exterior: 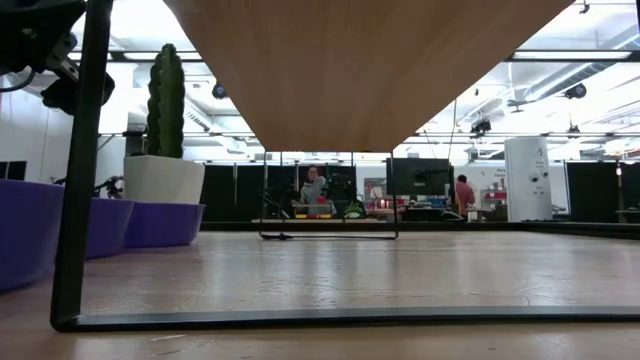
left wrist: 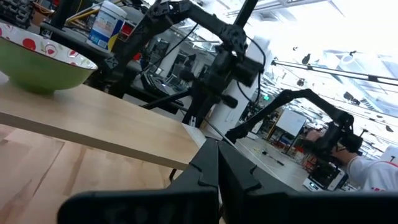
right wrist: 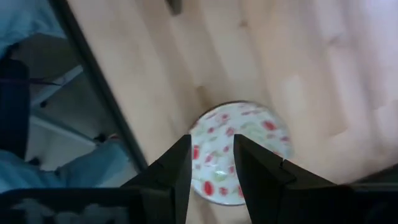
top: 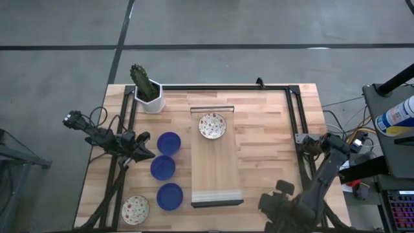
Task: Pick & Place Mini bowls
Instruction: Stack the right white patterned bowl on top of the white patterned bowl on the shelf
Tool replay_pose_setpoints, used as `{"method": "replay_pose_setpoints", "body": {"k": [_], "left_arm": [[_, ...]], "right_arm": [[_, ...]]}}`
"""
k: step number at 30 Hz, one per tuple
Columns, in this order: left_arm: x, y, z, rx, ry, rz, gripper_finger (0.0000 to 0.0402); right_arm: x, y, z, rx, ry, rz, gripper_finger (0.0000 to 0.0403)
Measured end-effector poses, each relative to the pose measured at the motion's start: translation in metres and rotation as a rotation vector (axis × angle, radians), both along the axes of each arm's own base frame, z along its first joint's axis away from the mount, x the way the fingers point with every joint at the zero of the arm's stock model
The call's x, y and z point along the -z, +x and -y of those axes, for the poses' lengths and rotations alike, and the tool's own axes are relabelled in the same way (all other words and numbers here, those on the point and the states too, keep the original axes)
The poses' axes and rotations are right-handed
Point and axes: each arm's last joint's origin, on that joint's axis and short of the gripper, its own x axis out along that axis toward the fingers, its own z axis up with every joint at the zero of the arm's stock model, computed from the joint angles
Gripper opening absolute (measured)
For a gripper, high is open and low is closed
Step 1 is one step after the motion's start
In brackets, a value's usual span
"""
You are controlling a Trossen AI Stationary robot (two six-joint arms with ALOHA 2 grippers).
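Bowls: we see three blue bowls (top: 165,167) left of the board (top: 217,175), one speckled bowl (top: 212,125) on it, another (top: 135,209) near-left.
Handling: we judge them light, stiff, breakable; pinch the rim.
Left claw (top: 143,154): closed, empty, beside the blue ones.
Right claw (right wrist: 211,165): slightly open, above a speckled bowl (right wrist: 239,152).

Three mini bowls (top: 169,143) are plain cobalt blue; the speckled bowls (top: 212,125) are cream with red dots. The worktop (top: 265,129) is light wood.

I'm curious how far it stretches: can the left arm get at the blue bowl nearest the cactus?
Probably yes. The left gripper sits just beside that blue bowl with nothing between them, though its fingers look shut and would need to open.
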Motion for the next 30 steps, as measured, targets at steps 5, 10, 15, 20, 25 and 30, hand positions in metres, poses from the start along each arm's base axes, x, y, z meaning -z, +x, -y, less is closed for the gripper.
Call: {"method": "replay_pose_setpoints", "body": {"k": [5, 10, 15, 20, 25, 30], "left_arm": [[0.000, 0.000, 0.000, 0.000, 0.000, 0.001, 0.0000], [0.000, 0.000, 0.000, 0.000, 0.001, 0.001, 0.0000], [0.000, 0.000, 0.000, -0.001, 0.001, 0.001, 0.0000], [0.000, 0.000, 0.000, -0.001, 0.002, 0.002, 0.0000], [0.000, 0.000, 0.000, -0.001, 0.003, 0.001, 0.0000], [0.000, 0.000, 0.000, -0.003, 0.020, 0.004, 0.0000]], "right_arm": [[0.021, 0.000, -0.016, 0.010, 0.048, 0.015, 0.0114], [0.043, -0.001, -0.028, 0.034, 0.033, -0.039, 0.0114], [0.058, -0.003, -0.038, 0.045, 0.021, -0.081, 0.0114], [0.068, -0.006, -0.044, 0.070, 0.009, -0.092, 0.0114], [0.076, -0.008, -0.049, 0.070, -0.010, -0.103, 0.0114], [0.083, -0.010, -0.050, 0.061, -0.019, -0.129, 0.0114]]}}
